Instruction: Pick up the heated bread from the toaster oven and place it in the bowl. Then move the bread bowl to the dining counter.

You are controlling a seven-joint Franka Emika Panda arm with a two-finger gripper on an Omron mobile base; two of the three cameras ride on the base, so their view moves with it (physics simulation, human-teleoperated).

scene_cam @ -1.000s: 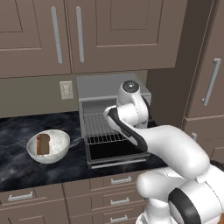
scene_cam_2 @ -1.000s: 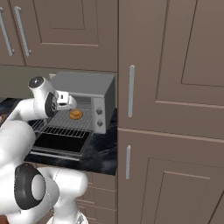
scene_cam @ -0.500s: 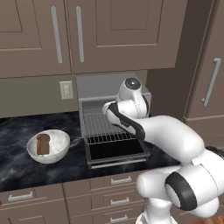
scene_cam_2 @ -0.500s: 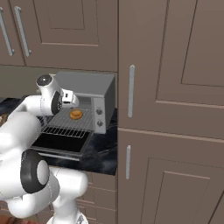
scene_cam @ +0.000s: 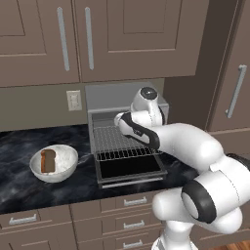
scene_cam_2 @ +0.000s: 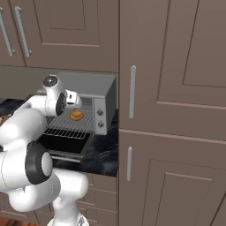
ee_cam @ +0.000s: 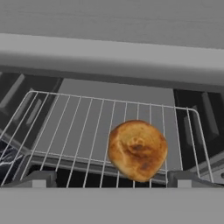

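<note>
Fingers (ee_cam: 37,178) spread wide and empty, the gripper (ee_cam: 109,181) hovers at the mouth of the toaster oven (scene_cam_2: 90,90), just short of the heated bread (ee_cam: 137,150) on its wire rack (ee_cam: 74,131). The reach is under way; next, advance and close. The bowl (scene_cam: 53,163) waits left of the oven on the tabletop (scene_cam: 19,190).

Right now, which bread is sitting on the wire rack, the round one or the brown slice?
The round golden bun lies on the wire rack inside the toaster oven. The darker brown slice stands in the bowl on the counter.
</note>
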